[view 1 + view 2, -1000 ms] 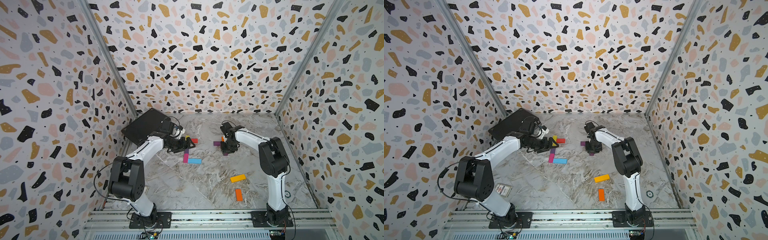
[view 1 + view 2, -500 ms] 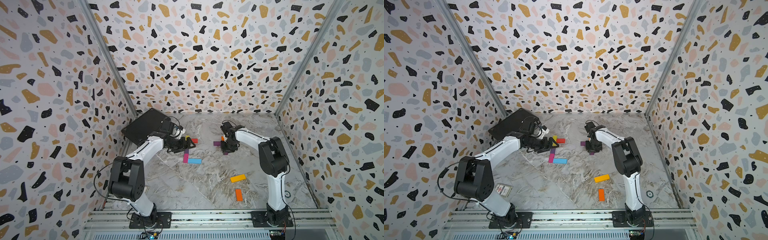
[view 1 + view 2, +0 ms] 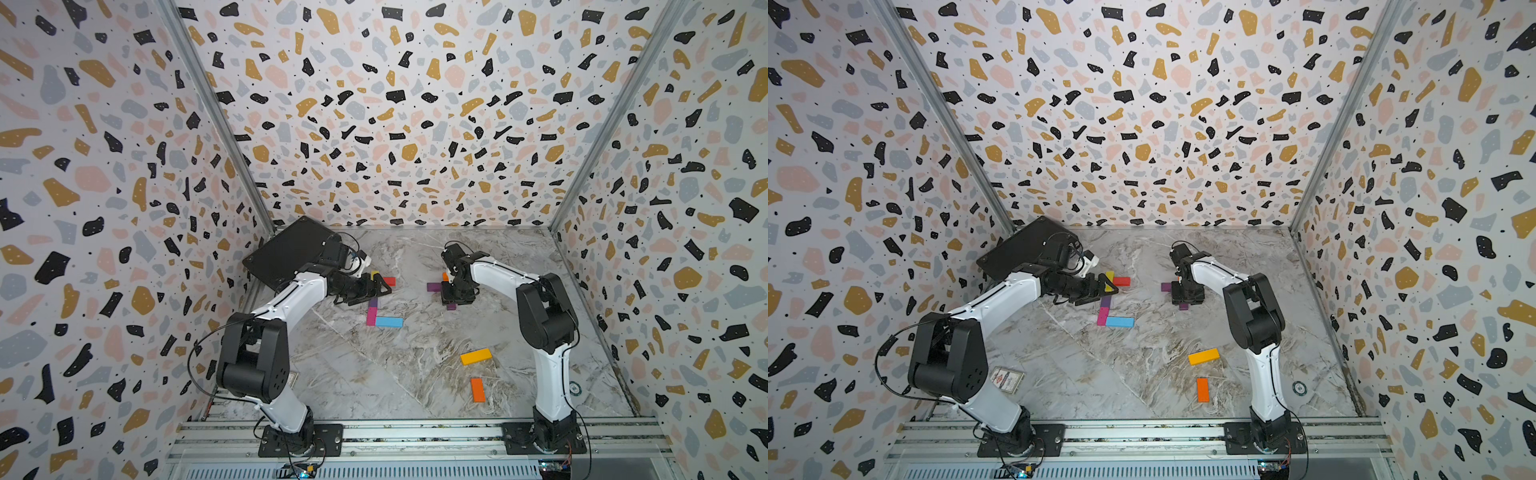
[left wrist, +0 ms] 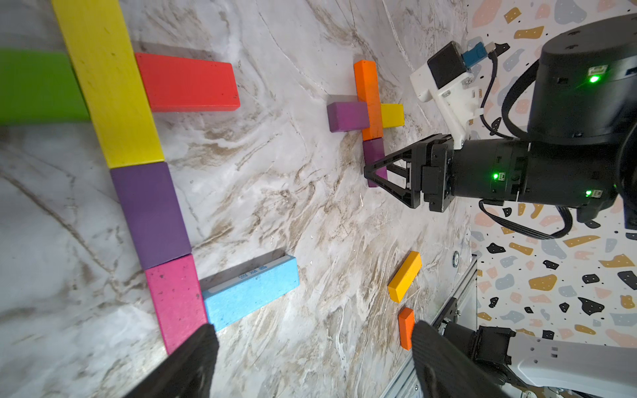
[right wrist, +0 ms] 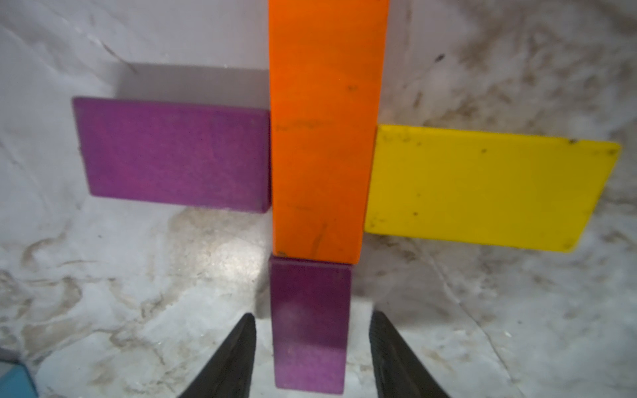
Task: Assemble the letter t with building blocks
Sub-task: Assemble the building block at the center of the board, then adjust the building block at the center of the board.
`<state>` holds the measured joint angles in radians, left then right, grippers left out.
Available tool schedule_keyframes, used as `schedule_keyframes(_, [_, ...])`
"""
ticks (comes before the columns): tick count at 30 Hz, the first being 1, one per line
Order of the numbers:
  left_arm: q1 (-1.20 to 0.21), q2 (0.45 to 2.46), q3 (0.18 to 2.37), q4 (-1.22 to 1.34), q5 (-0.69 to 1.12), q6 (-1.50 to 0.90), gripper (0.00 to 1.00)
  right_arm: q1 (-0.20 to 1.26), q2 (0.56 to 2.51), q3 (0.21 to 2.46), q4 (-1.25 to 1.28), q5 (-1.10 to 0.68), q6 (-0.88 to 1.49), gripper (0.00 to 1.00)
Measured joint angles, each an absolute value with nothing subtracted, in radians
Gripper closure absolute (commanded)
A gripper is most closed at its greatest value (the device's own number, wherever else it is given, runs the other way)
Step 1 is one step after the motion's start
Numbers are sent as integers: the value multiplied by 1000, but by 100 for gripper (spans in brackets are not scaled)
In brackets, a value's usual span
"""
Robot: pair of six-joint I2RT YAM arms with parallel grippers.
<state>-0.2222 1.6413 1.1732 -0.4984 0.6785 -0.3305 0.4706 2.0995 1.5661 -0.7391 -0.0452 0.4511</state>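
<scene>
The right fingers [image 5: 238, 348] stand spread on either side of the short purple block [image 5: 310, 324]. Bare bench [image 5: 138, 293] shows in the gap on both sides, so they pinch nothing. That block butts the end of the long orange block [image 5: 324, 131], which has a purple block [image 5: 172, 155] and a yellow block [image 5: 482, 186] against its flanks. The left fingers [image 4: 196, 358] gape wide and empty near the pink block [image 4: 174, 299] and blue block [image 4: 251, 293]. The print on the blue block's sticker is too small to read.
</scene>
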Motion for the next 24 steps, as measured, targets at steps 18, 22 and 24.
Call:
schedule_keyframes(18, [-270,1598,1138,-509,611,-358,24,459,1622,1308,-720,-52,422,51])
schedule_keyframes(22, [-383,1646,1151,-515,578,-374,42,431,1675,1204,-678,-68,421,60])
schedule_keyframes(24, [-435,1684,1171,-514,563,-391,50,416,1711,1170,-653,-70,418,63])
